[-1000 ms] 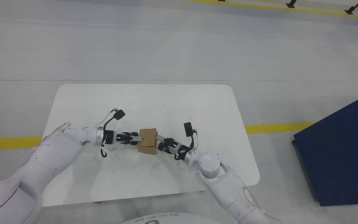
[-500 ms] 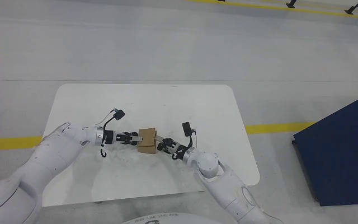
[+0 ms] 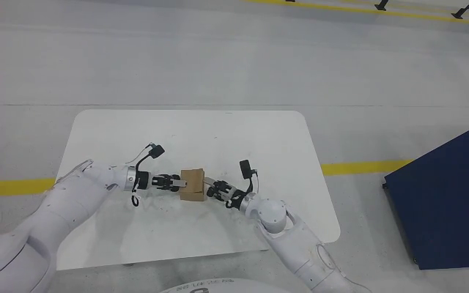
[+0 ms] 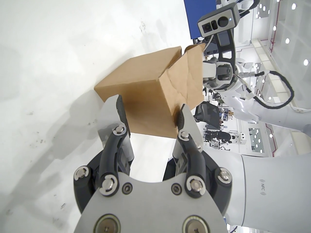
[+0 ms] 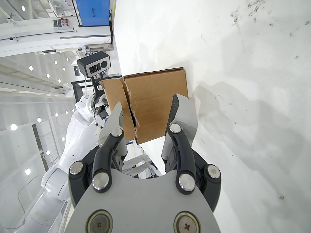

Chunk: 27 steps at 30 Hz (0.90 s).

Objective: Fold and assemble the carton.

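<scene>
Grey floor crossed by a yellow line (image 3: 366,167) surrounds a white table (image 3: 110,139) with rounded corners, and a dark blue panel (image 3: 440,198) is seen off the table's right edge. Dark scuff marks (image 5: 252,3) are scattered over the tabletop.

A brown carton (image 3: 193,183) is placed on the table, roughly midway between the left and right edges and nearer the front edge than the far one. It is flanked by both arms, which are brought in low from opposite sides.

From the left edge's side, the left gripper (image 3: 176,181) is set against the carton. In the left wrist view, its fingers (image 4: 120,112) are closed on the near end of the carton (image 4: 145,93), one pad pressed on the side face and the other on the upper edge, so that the box end is held within the left gripper (image 4: 150,116). A creased flap (image 4: 192,73) is seen standing at the carton's far end, with the other arm's wrist camera (image 4: 217,22) beyond it.

From the right edge's side, the right gripper (image 3: 212,192) is met with the opposite end. In the right wrist view, the carton (image 5: 153,98) is clasped between the fingers (image 5: 175,107) of the right gripper (image 5: 147,111), one against the face nearest the tabletop and one over a torn, partly folded flap (image 5: 114,95). The carton's lower edge is rested on the table surface.
</scene>
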### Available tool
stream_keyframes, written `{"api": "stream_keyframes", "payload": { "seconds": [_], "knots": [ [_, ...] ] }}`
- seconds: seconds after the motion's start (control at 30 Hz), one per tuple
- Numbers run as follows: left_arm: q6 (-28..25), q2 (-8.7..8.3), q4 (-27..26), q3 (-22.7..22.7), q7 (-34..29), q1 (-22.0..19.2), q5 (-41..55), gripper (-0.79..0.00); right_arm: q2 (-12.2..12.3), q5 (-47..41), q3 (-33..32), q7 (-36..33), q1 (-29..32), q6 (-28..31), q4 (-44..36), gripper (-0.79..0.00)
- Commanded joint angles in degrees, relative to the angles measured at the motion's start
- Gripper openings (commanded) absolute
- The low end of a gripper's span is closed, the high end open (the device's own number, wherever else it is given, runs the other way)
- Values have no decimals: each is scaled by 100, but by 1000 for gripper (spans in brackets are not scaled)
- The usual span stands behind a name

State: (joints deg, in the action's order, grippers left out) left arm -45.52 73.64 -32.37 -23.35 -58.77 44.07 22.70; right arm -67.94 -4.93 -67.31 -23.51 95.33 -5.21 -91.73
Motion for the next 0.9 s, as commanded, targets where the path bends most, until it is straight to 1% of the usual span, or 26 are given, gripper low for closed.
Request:
{"api": "stream_keyframes", "payload": {
  "seconds": [0.0,0.2,0.33,0.4,0.43,0.47,0.5,0.6,0.73,0.83,0.87],
  "knots": [
    [0,12,19,3,0,-6,-7,-403,-1,6,5,23,-4,-34,-7,-406],
    [-8,38,59,8,8,-14,-13,-403,-4,38,23,109,-11,-136,-22,-413],
    [3,53,85,10,-3,-18,-9,-403,-12,8,31,224,-3,-198,-39,-394],
    [0,60,97,12,1,-19,-12,-406,-16,-101,3,247,27,-81,-39,-126],
    [-2,64,102,13,2,-20,-13,-403,-15,-158,-19,246,46,7,-38,-68],
    [-4,67,107,13,4,-21,-14,-406,-14,-211,-39,228,67,107,-35,-46],
    [-7,70,117,14,7,-23,-20,-406,-12,-258,-58,199,85,222,-33,-6],
    [-12,80,131,14,12,-25,-26,-406,9,-165,-81,21,113,491,-2,0],
    [-17,90,147,15,17,-27,-30,-406,8,108,14,78,60,346,-19,0],
    [-20,95,161,15,20,-30,-36,-406,-3,266,116,135,-6,154,-32,-37],
    [-23,97,165,15,23,-30,-40,-406,-8,316,151,157,-35,63,-32,-62]
  ]
}}
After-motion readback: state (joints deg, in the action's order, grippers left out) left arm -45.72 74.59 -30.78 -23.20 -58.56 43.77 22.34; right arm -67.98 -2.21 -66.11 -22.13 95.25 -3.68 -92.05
